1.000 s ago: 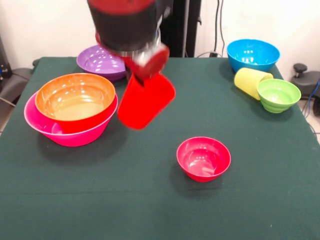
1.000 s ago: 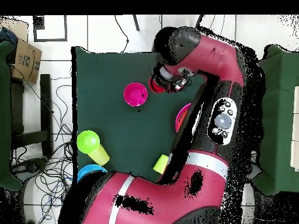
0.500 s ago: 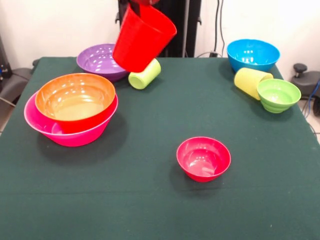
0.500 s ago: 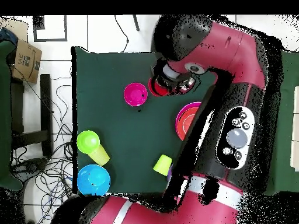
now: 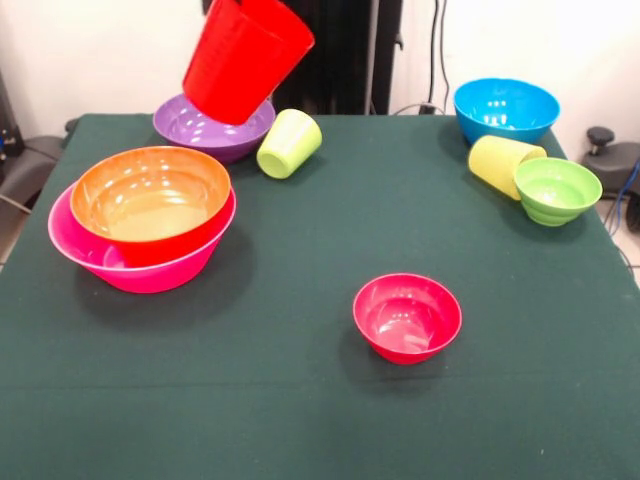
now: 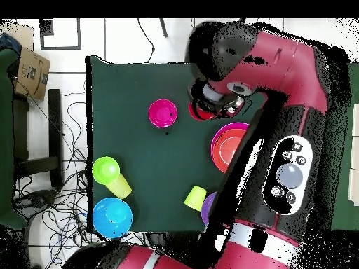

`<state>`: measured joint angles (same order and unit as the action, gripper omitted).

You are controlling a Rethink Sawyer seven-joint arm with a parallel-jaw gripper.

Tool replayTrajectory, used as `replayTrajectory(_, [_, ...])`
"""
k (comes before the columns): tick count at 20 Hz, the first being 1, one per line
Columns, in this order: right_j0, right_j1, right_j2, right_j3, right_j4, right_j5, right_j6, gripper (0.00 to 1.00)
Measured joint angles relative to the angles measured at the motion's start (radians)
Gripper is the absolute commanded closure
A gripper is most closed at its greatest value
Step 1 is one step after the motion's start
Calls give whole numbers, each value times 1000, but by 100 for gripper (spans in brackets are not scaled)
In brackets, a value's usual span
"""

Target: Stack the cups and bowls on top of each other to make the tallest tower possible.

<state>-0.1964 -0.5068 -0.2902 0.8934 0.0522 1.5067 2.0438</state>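
One red cup held tilted above the table's far left

One red cup (image 5: 243,57) is seen raised clear of the table (image 5: 300,400), tilted, with its narrow base pointing down toward the purple bowl (image 5: 205,124) at the far left edge. In the overhead view the gripper (image 6: 214,105) is seen around this cup under the arm's head; whether its fingers are clamped cannot be told. The orange bowl (image 5: 150,200) is nested inside the pink bowl (image 5: 110,262) near the left edge, forming a two-piece tower. A lime green cup (image 5: 289,143) lies on its side just beside the purple bowl. The magenta bowl (image 5: 407,316) stands alone near the table's middle. At the far right corner the blue bowl (image 5: 505,108) is placed, with the pale yellow cup (image 5: 500,162) lying tipped against the ribbed green bowl (image 5: 557,189).
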Motion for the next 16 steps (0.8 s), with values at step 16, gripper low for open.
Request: replayTrajectory(16, [-135,9,97,191,-49,-243,-61,100])
